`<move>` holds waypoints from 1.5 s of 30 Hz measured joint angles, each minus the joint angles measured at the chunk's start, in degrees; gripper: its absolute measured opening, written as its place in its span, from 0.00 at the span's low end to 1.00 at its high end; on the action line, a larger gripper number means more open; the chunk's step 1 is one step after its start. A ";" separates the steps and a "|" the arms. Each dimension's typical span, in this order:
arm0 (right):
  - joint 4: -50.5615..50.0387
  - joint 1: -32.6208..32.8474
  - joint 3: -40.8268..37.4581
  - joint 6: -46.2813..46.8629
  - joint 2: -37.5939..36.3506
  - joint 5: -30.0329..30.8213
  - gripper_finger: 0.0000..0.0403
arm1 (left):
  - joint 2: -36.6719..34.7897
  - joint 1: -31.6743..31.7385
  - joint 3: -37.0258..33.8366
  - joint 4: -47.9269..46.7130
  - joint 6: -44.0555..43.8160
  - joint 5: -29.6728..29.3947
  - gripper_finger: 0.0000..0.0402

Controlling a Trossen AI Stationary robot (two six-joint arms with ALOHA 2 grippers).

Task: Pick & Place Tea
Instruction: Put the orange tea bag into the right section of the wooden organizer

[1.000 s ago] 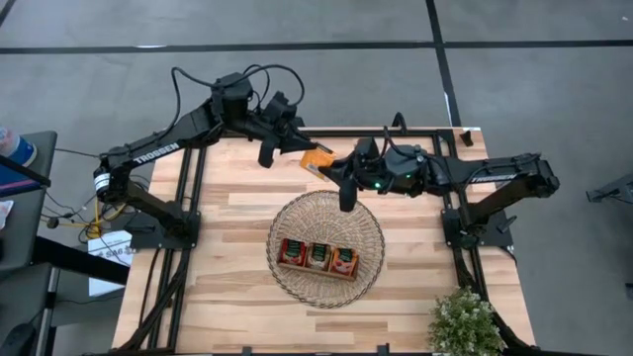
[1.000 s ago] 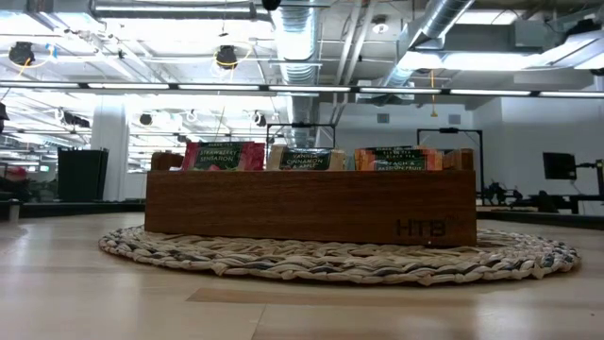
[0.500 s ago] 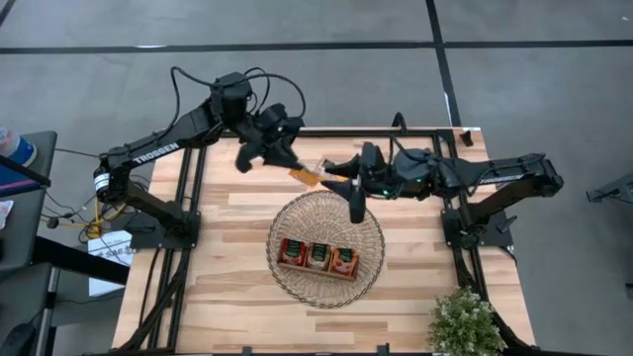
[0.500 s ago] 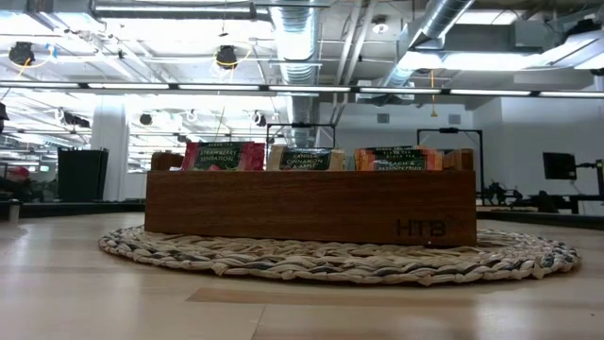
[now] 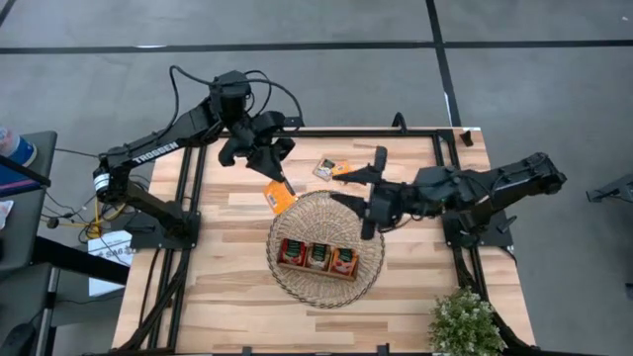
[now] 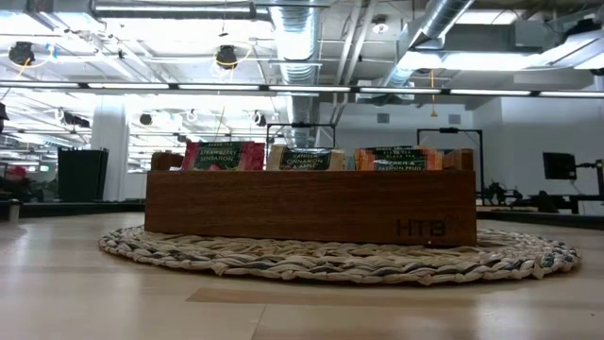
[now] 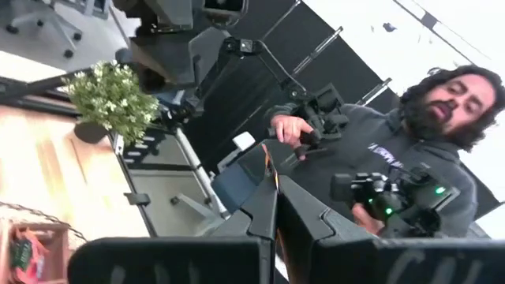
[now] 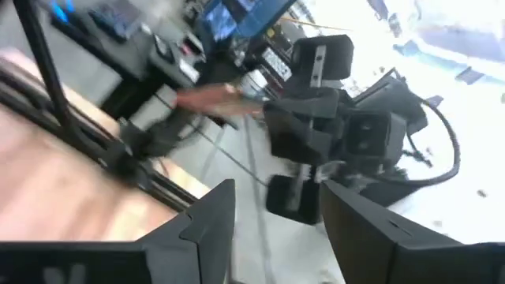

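Left tool (image 5: 280, 190) pinching orange tea sachet (image 5: 281, 198) beside basket (image 5: 297, 213) overhead, right tool (image 5: 358, 188) spread, sachet labels in tray (image 6: 310, 207) legible only from low view.

Bright ceiling strip lights (image 6: 189, 87) glare across the low view; the right wrist view is smeared with motion blur; overhead, light falls even, shadows soft.

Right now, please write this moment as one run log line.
left gripper: shut on orange tea sachet | right gripper: open, empty | second sachet: on table
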 joint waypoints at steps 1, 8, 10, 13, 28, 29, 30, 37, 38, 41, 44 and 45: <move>0.82 -0.41 -0.05 -2.60 0.23 -0.07 0.45 | 0.00 0.00 0.00 -0.02 -0.96 0.05 0.00; 9.10 -4.29 -0.04 -15.67 5.62 -5.02 0.49 | 0.81 -0.11 0.02 -0.18 -8.93 1.24 0.00; 10.62 -4.65 -0.07 -19.26 7.34 -6.08 0.50 | 1.16 -0.11 0.02 -0.30 -11.37 1.50 0.00; 14.61 -4.66 -0.09 -24.82 9.76 -5.90 0.49 | 1.64 -0.11 0.02 -0.46 -14.00 1.65 0.00; 21.62 -4.66 -0.04 -29.96 10.90 -12.59 0.42 | 2.12 -0.33 0.02 -0.61 -14.80 2.12 0.00; 21.62 -4.66 -0.04 -29.94 10.98 -13.48 0.42 | 2.12 -0.44 0.02 -0.59 -14.45 2.14 0.00; 21.85 -4.66 -0.01 -29.88 11.25 -14.07 0.43 | 2.31 -0.56 0.02 -0.55 -14.10 2.20 0.00; 20.95 -5.01 2.18 -29.67 14.08 -15.74 0.43 | 3.87 -2.45 0.02 -0.46 -13.90 2.56 0.00; 20.83 -4.99 2.65 -29.69 14.36 -15.59 0.42 | 4.09 -2.79 0.02 -0.39 -13.73 2.56 0.00; 19.81 -4.97 3.66 -29.67 15.04 -15.44 0.40 | 4.74 -3.54 0.02 -0.23 -13.50 3.16 0.00; 18.33 -4.53 4.02 -29.68 15.00 -15.34 0.38 | 4.78 -3.87 0.02 -0.17 -13.25 3.51 0.00; 18.39 -4.53 4.10 -29.68 14.94 -15.31 0.37 | 4.76 -3.87 0.02 -0.17 -13.00 3.57 0.00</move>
